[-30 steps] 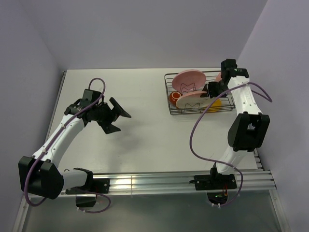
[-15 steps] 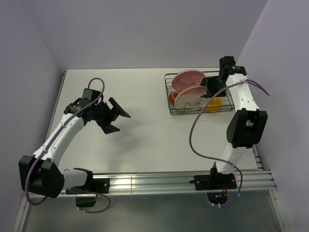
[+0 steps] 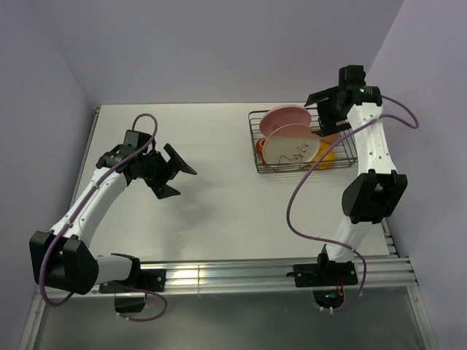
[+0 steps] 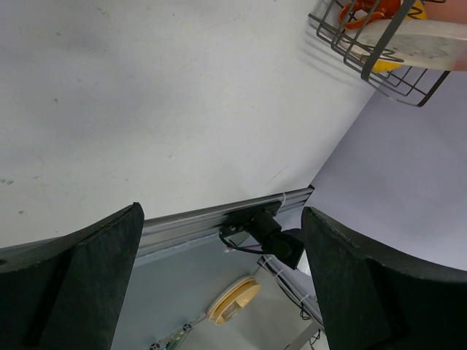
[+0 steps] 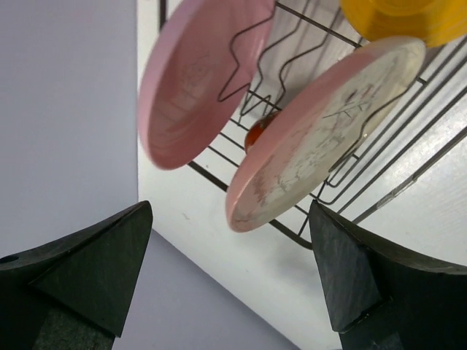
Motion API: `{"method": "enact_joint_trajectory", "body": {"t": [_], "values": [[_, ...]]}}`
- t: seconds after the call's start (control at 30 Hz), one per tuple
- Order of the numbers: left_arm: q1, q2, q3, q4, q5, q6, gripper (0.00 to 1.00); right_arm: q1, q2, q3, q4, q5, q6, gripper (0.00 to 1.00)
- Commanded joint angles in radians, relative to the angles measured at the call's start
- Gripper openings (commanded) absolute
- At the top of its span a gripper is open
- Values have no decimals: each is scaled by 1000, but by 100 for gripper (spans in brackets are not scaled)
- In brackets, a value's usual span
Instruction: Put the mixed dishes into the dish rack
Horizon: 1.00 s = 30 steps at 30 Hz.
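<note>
The dish rack (image 3: 268, 163) is a black wire basket at the table's back right. In it a pink plate (image 3: 284, 119) stands on edge and a cream plate (image 3: 292, 146) leans in front of it. A yellow bowl (image 3: 326, 155) is at its right and a red-orange cup (image 3: 260, 149) at its left end. My right gripper (image 3: 319, 108) hovers open above the rack's far right corner, holding nothing. In the right wrist view both plates (image 5: 197, 80) (image 5: 321, 138) lie beyond the open gripper (image 5: 230, 284). My left gripper (image 3: 186, 182) hangs open and empty over the left table.
Purple walls close in at the back and on both sides. An aluminium rail (image 3: 241, 273) with the arm bases runs along the near edge. The left wrist view shows the rack's corner (image 4: 343, 51) far off and the rail (image 4: 211, 215) below.
My right gripper has opened, let go of the cream plate and risen back from the rack. The plate now leans in the rack. The left arm has barely moved.
</note>
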Motion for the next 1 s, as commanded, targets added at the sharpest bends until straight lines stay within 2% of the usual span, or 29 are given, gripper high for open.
{"method": "enact_joint_trajectory", "body": {"t": [0.0,0.17,0.4,0.57,0.67,0.97], "values": [[6,-13,51,-12,-5,23,96,7,-51,86,-51,57,-75,96],[8,-16,63,-14,1,31,96,8,-103,134,-65,68,-158,99],[8,-47,83,-17,0,39,98,60,-202,130,-102,105,-332,100],[8,-77,85,-14,2,69,99,230,-248,116,-180,270,-480,100],[8,-100,80,-23,-9,89,99,327,-332,-5,-149,324,-524,100],[6,-159,34,-23,-34,126,99,456,-631,-459,24,246,-546,100]]}}
